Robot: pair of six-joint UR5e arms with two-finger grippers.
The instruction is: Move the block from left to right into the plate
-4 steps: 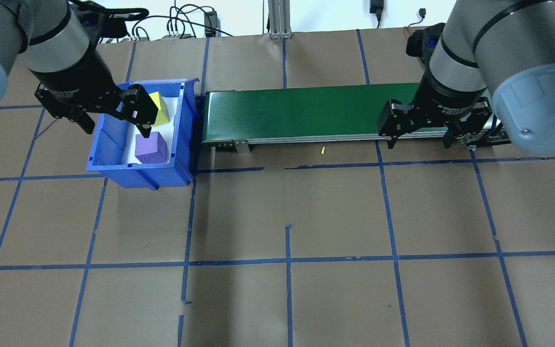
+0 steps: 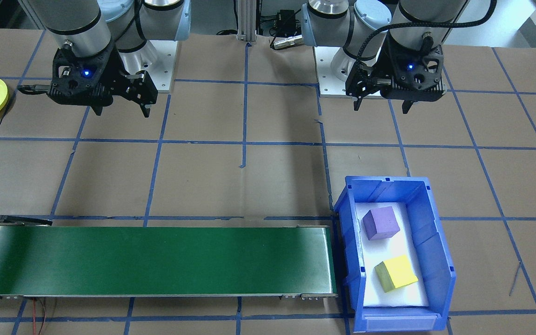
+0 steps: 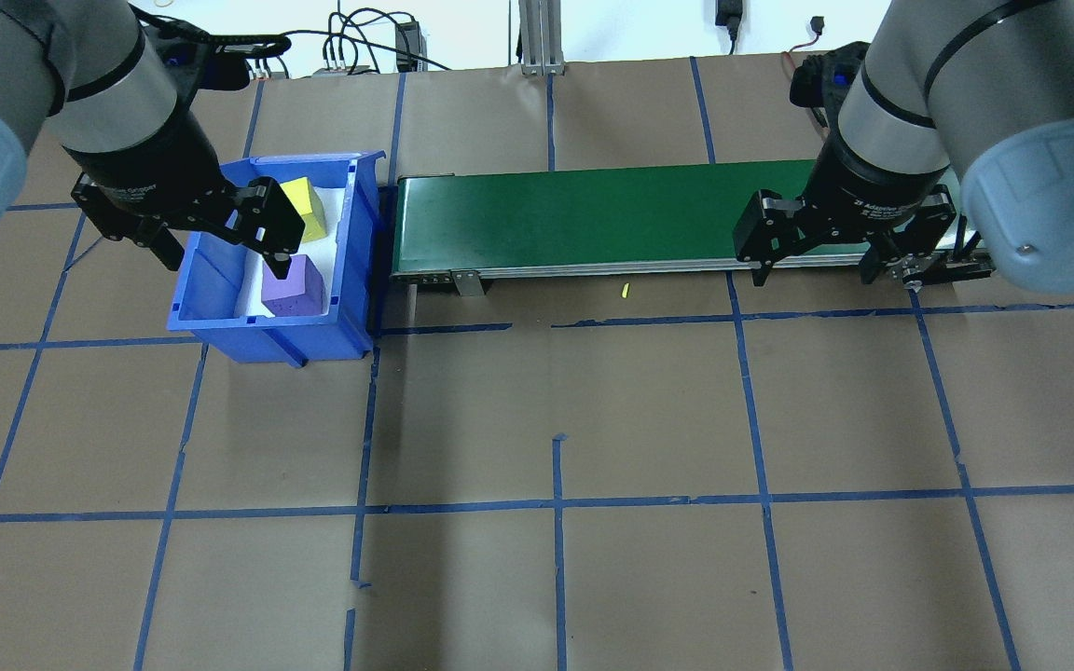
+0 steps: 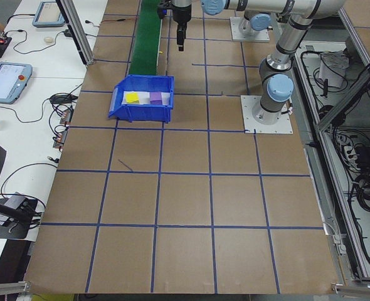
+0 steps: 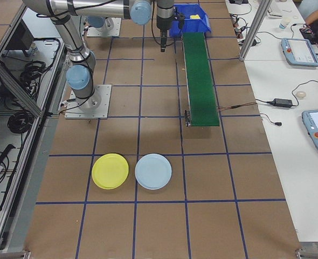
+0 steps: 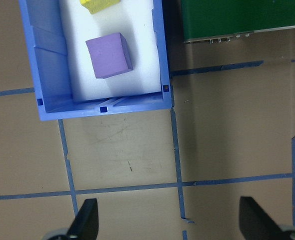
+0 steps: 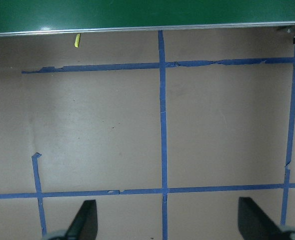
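Blocks, two, lay inside a blue bin [image 2: 438,242] on its white liner, at the desk's left end on the far side from the robot's base. Purple block [image 2: 380,223] sat toward the bin end nearer the robot; yellow block [image 2: 395,272] sat toward the far end, turned at an angle, apart from the purple one.

Left tool [image 3: 220,244] hung on the robot's side of the bin with its fingers spread wide, gripping nothing (the wrist view showed both fingertips [image 6: 85,225] over bare paper just short of the bin).

Right tool [image 3: 812,266] hung above bare paper on the robot's side of the green conveyor [image 2: 156,260], fingers likewise spread wide and holding nothing; its wrist view looked down on brown paper crossed by blue tape.

Conveyor ran along the far side of the desk [image 3: 556,419], its left end just beside the bin. A small yellow scrap [image 3: 624,291] lay on the paper just off the belt's near edge.

Plates, two, rested near the desk's right end: yellow plate [image 5: 110,171] and pale blue plate [image 5: 153,171], just beside each other, well apart from the bin.
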